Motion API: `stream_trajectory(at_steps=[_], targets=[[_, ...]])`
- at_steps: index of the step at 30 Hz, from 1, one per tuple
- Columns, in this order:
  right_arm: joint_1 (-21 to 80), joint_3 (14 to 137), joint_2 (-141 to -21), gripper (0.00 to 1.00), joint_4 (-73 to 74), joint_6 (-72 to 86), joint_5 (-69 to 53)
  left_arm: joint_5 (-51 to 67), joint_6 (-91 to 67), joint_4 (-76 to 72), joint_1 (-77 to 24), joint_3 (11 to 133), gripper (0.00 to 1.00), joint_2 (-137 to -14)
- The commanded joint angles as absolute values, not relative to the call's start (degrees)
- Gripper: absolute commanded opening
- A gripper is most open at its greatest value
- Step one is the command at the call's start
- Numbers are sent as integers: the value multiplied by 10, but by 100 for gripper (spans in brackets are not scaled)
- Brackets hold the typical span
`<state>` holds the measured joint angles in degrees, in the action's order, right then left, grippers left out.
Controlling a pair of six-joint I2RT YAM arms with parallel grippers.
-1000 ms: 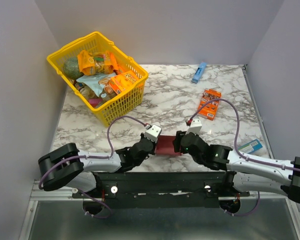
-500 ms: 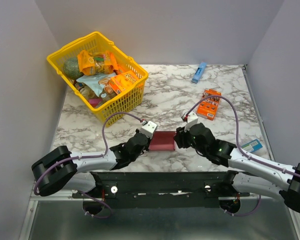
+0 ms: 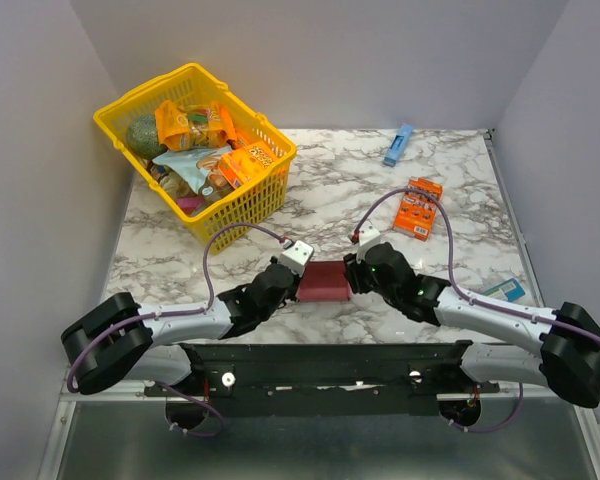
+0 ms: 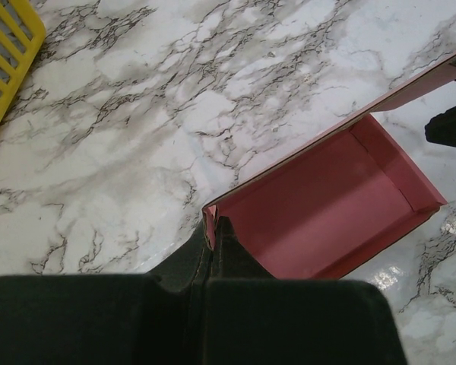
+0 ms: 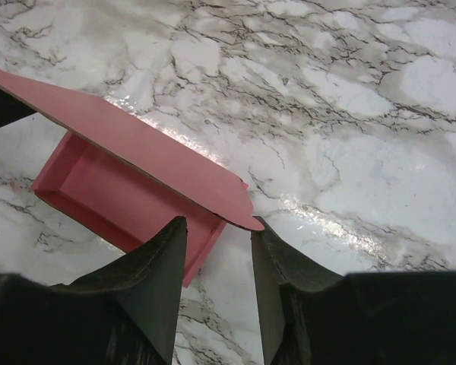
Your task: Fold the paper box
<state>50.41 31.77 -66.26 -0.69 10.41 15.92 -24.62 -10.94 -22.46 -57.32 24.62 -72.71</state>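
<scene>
The pink paper box (image 3: 325,282) lies on the marble table near the front edge, between both grippers. It is an open shallow tray with a lid flap raised along its far side (image 4: 342,198). My left gripper (image 4: 211,228) is shut on the box's left end wall, pinching the thin card. My right gripper (image 5: 216,228) is open at the box's right end (image 5: 137,182); the tip of the lid flap (image 5: 247,220) lies between its fingers, touching the right one.
A yellow basket (image 3: 250,205) full of snack packs stands at the back left. An orange printed snack box (image 3: 418,208) lies right of centre, a slim blue box (image 3: 398,145) at the back, and a teal-and-white pack (image 3: 502,291) at the right edge.
Both grippers have moved away from the front edge with the box. The right arm has stretched further left and forward.
</scene>
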Motion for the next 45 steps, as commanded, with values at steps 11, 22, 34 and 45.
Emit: stream_trajectory(at_steps=[11, 22, 34, 45], targets=[[483, 316, -693, 53, -71, 75, 201, -221, -100, -186, -562, 236, 0, -724], [474, 308, -680, 49, -91, 68, 158, -214, -100, -183, -555, 240, 0, -726], [474, 321, -709, 7, -98, 57, 121, -209, -98, -184, -555, 250, 0, -738], [475, 303, -704, 1, -150, 75, 104, -215, -130, -188, -555, 278, 0, -765]])
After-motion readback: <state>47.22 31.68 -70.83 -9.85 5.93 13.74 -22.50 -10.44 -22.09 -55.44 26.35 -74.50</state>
